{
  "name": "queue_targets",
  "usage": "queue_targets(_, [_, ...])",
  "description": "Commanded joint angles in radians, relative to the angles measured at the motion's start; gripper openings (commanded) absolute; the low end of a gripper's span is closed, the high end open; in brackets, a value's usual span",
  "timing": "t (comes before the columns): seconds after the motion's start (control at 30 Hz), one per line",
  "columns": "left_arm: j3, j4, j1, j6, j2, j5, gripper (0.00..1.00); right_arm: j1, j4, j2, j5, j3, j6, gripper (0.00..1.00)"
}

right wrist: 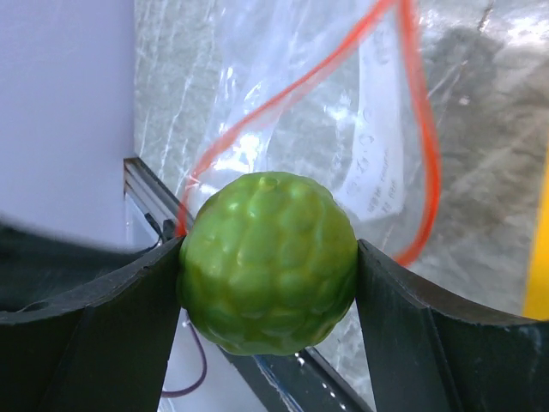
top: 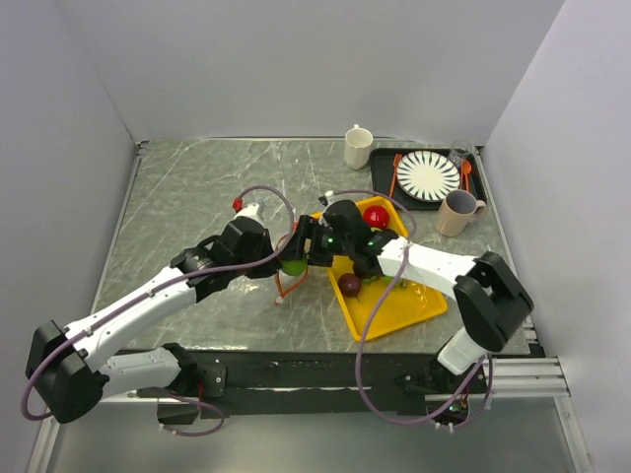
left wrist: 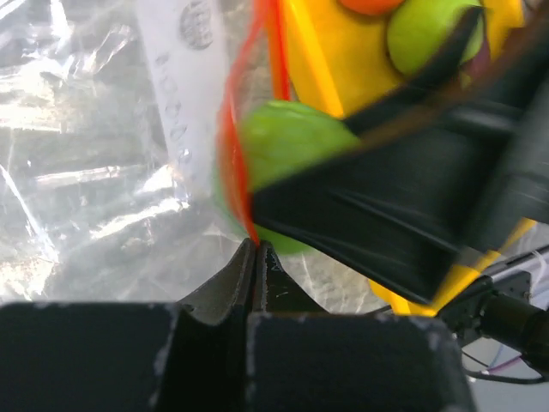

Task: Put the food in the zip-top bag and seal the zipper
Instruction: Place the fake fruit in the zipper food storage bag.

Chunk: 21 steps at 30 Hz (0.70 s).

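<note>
Plainly, the left gripper [left wrist: 255, 257] is pressed together on the edge of the zip-top bag [left wrist: 94, 172], and the zipper [left wrist: 230, 146] is pinched between its tips just where the orange-red strip runs down to them. The clear, crinkled plastic is spread over the grey marbled table [top: 177, 197] beyond that grip. In the right wrist view the strip is seen as an open loop, so the mouth of the bag is parted.

The right gripper [right wrist: 268, 275] is closed around a green fruit [right wrist: 268, 249], whose bumpy skin is clamped on both sides by the black fingers [right wrist: 120, 318]. This fruit is held at the bag's mouth, just beside the strip; whether it has passed through the opening cannot be told.

From above, both grippers are met near the middle of the table, at the left corner of the yellow tray [top: 399, 310]. A red fruit [top: 376, 216] is lying at the tray's far end and a dark purple fruit [top: 349, 284] nearer the arms. A second green fruit [left wrist: 429, 34] and an orange fruit [left wrist: 373, 4] are glimpsed on the tray in the left wrist view.

A striped plate [top: 428, 175] and two mugs [top: 358, 146] are set at the far right
</note>
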Motion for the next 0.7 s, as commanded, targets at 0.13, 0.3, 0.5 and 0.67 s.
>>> queue_targets(0.13, [0.075, 0.039, -0.013, -0.004, -0.068, -0.002, 0.01, 0.061, -0.006, 0.088, 0.006, 0.134, -0.035, 0.43])
queue_targets(0.3, [0.087, 0.020, -0.015, -0.007, -0.068, -0.028, 0.01, 0.079, -0.114, 0.093, 0.053, 0.213, -0.118, 0.62])
queue_targets(0.5, [0.089, -0.010, -0.015, -0.021, -0.088, -0.090, 0.01, 0.081, -0.146, -0.027, 0.142, 0.178, -0.150, 0.90])
queue_targets(0.67, [0.100, -0.026, -0.015, -0.032, -0.102, -0.136, 0.01, 0.082, -0.200, -0.133, 0.193, 0.178, -0.182, 1.00])
